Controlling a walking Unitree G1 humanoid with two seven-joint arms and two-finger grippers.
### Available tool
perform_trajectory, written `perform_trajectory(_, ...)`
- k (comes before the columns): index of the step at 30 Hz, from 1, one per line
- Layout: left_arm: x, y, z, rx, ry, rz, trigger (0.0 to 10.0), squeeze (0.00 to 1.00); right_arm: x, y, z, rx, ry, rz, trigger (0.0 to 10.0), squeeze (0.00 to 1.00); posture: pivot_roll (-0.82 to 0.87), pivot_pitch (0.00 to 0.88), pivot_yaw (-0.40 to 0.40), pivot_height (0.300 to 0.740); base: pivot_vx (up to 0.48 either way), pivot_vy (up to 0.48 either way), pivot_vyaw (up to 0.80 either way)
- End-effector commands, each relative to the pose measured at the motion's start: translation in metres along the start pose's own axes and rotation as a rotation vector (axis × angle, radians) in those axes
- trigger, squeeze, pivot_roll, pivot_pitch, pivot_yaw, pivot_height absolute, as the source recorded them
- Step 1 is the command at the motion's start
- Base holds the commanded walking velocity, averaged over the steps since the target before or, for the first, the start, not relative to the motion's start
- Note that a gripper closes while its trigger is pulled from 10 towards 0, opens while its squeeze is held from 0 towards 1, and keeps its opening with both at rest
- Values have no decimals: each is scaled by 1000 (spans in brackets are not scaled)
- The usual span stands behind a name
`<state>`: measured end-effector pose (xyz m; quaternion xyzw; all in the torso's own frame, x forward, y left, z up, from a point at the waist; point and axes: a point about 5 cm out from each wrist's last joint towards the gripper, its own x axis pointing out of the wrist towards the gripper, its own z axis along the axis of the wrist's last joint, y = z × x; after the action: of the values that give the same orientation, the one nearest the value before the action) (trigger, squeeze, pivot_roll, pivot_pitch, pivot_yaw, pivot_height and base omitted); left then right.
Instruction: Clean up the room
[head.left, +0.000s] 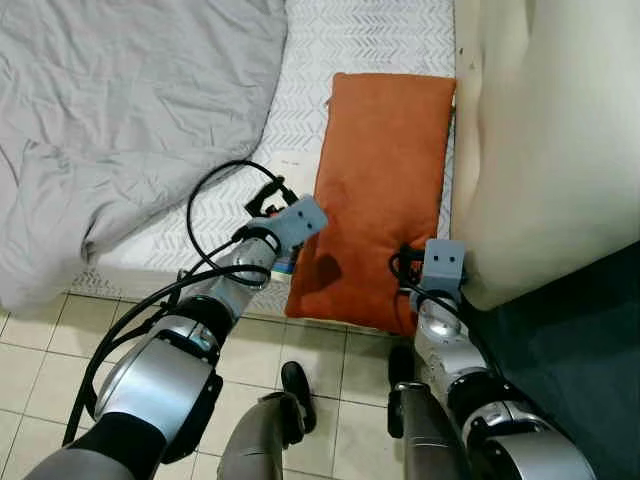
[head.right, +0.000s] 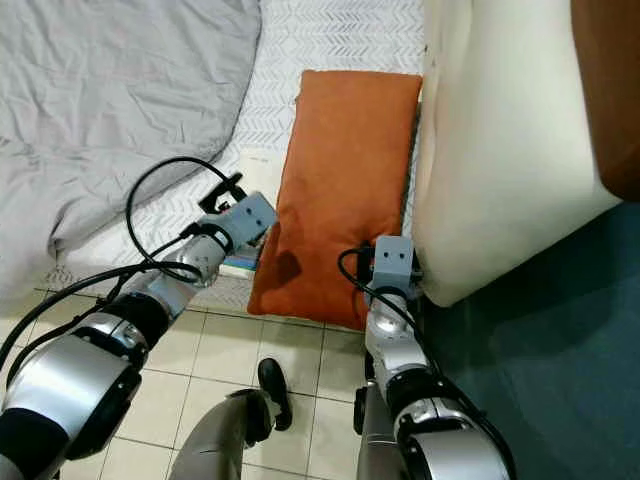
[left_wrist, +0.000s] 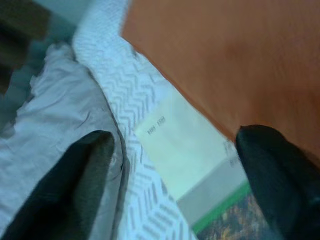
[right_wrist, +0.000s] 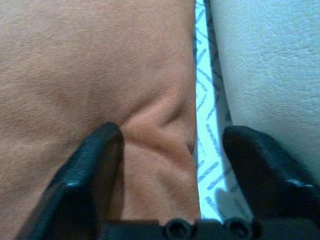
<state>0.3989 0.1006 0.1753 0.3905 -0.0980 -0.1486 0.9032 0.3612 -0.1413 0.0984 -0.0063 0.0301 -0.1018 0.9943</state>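
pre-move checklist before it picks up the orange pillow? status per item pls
1. Right end effector open: ok, fingers spread.
2. Right end effector at the orange pillow: ok, straddling the corner fold by the cream headboard.
3. Left end effector open: ok.
4. Left end effector on the pillow: not ok, it spans a booklet lying beside the pillow's edge.
5. Pillow free of the grey blanket: ok, they lie apart.
6. Booklet tucked under the pillow: cannot tell.

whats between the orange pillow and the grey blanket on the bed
A strip of white chevron-patterned sheet separates the orange pillow from the grey blanket, with a pale paper or booklet lying on it beside the pillow, seen in both eye views.
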Motion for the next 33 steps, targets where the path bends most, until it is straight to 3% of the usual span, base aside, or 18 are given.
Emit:
perform_trajectory(1,-2,10,-3,-42,-8,22,10000,1000,-1,-14,-12,35,60,-72,10000,1000,-173,537,129,740,0,0,0)
perform_trajectory(5,-7,15,-9,-132,-38,30,10000,1000,1,-11,-6,39,37,-67,10000,1000,-161,529,129,740,0,0,0)
perform_trajectory(8,-20,20,-21,-217,-75,45,10000,1000,6,-13,6,26,-23,-68,10000,1000,-140,524,123,740,0,0,0)
perform_trajectory(10,-20,20,-21,-217,-75,45,10000,1000,6,-13,6,26,-23,-68,10000,1000,-140,524,123,740,0,0,0)
perform_trajectory(11,-28,20,-28,-286,-91,45,10000,1000,8,-13,7,44,-18,-58,10000,1000,-123,521,120,740,0,0,0)
perform_trajectory(13,-50,5,-41,-442,-84,-9,10000,969,7,-7,-2,170,79,-4,10000,1000,-108,512,118,740,0,0,0)
perform_trajectory(14,-62,-6,-43,-512,-70,-44,10000,0,6,-3,-6,244,126,27,10000,0,-103,499,113,740,0,0,0)
perform_trajectory(15,-62,-6,-43,-512,-70,-44,10000,0,6,-3,-6,244,126,27,10000,0,-103,499,113,740,0,0,0)
perform_trajectory(16,-72,-15,-44,-559,-59,-71,10000,0,5,0,-9,295,155,47,10000,0,-103,499,113,740,0,0,0)
perform_trajectory(17,-82,-21,-44,-605,-46,-79,10000,0,5,1,-11,332,176,54,0,0,-98,494,111,740,0,0,0)
perform_trajectory(18,-93,-29,-45,-670,-17,-91,10000,0,6,0,-11,369,189,55,0,0,-94,486,108,740,0,0,0)
perform_trajectory(19,-93,-29,-45,-670,-17,-91,10000,0,6,0,-11,369,189,55,0,0,-94,486,108,740,0,0,0)
perform_trajectory(21,-111,-43,-47,-802,32,-132,10000,0,8,-3,-11,425,209,41,0,0,-93,481,105,740,0,0,0)
perform_trajectory(23,-132,-55,-49,-867,63,-186,10000,0,10,-4,-8,471,216,52,0,0,-85,474,98,740,0,0,0)
perform_trajectory(24,-132,-55,-49,-867,63,-186,10000,0,10,-4,-8,471,216,52,0,0,-85,474,98,740,0,0,0)
perform_trajectory(26,-149,-63,-52,-754,19,-220,10000,0,13,-4,-4,517,221,65,0,0,-79,475,88,740,0,0,0)
perform_trajectory(29,-152,-64,-52,-721,3,-226,10000,0,14,-4,-3,527,222,70,0,0,-79,475,87,740,0,0,0)
perform_trajectory(33,-161,-79,-52,-596,10,-287,10000,0,17,-1,4,550,199,82,0,0,-96,482,75,740,0,0,0)
